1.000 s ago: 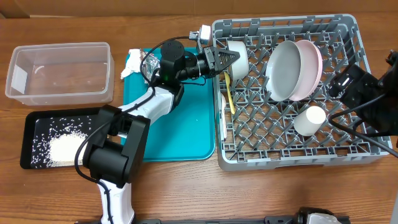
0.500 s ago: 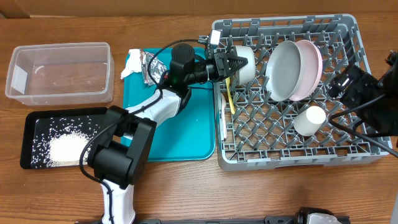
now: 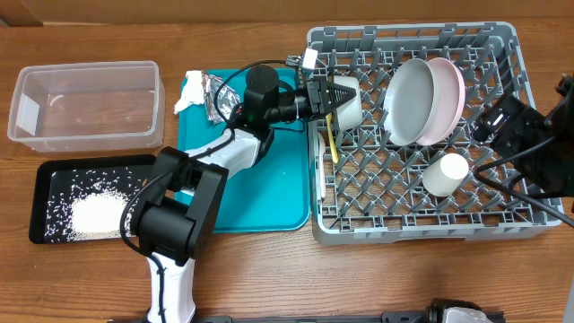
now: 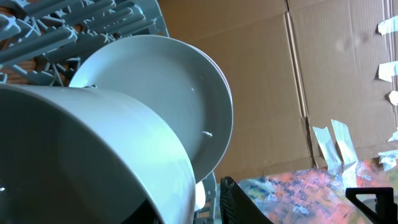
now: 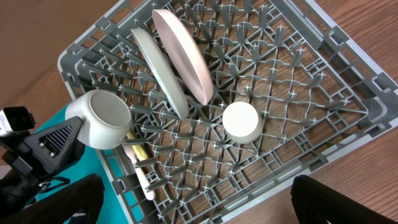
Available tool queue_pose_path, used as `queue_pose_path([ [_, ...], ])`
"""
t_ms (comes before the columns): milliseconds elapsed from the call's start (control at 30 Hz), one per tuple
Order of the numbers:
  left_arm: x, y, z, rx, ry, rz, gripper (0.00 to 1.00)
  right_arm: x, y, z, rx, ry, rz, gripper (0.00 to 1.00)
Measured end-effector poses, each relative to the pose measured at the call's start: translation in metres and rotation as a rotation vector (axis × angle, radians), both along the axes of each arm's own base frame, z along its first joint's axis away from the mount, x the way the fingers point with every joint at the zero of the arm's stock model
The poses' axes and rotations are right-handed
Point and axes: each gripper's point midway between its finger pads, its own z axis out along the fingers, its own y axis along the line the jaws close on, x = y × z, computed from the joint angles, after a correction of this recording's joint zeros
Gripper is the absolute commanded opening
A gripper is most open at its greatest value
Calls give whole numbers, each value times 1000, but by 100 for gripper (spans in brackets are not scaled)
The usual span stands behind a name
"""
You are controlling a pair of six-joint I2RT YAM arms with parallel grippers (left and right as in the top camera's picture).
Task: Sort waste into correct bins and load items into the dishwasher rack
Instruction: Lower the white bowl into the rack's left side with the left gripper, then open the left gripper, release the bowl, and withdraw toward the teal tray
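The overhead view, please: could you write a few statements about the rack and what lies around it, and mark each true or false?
1. A grey plate and a pink plate stand on edge in the rack. True.
2. The cup lies on the teal tray. False: it is in the rack, below the plates.
3. The rice is in the black tray. True.
4. The foil wrapper is in the black tray. False: it lies at the teal tray's top edge.
5. The right gripper holds the bowl. False: it is open and apart from the bowl, which is at the left gripper.
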Motion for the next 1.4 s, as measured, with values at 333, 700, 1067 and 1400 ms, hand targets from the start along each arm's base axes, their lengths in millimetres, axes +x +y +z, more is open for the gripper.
queue_pose_path([
  [333, 10, 27, -8, 14, 52, 2, 27, -1, 0, 0, 0, 3, -1, 100],
  [700, 12, 47, -25, 53, 122, -14, 27, -1, 0, -1, 1, 4, 1, 100],
  [1067, 9, 81, -45, 174, 254, 48, 39, -3, 0, -2, 2, 13, 0, 100],
  [1400, -4, 105, -23, 397, 107, 166, 44, -1, 0, -1, 1, 7, 0, 100],
])
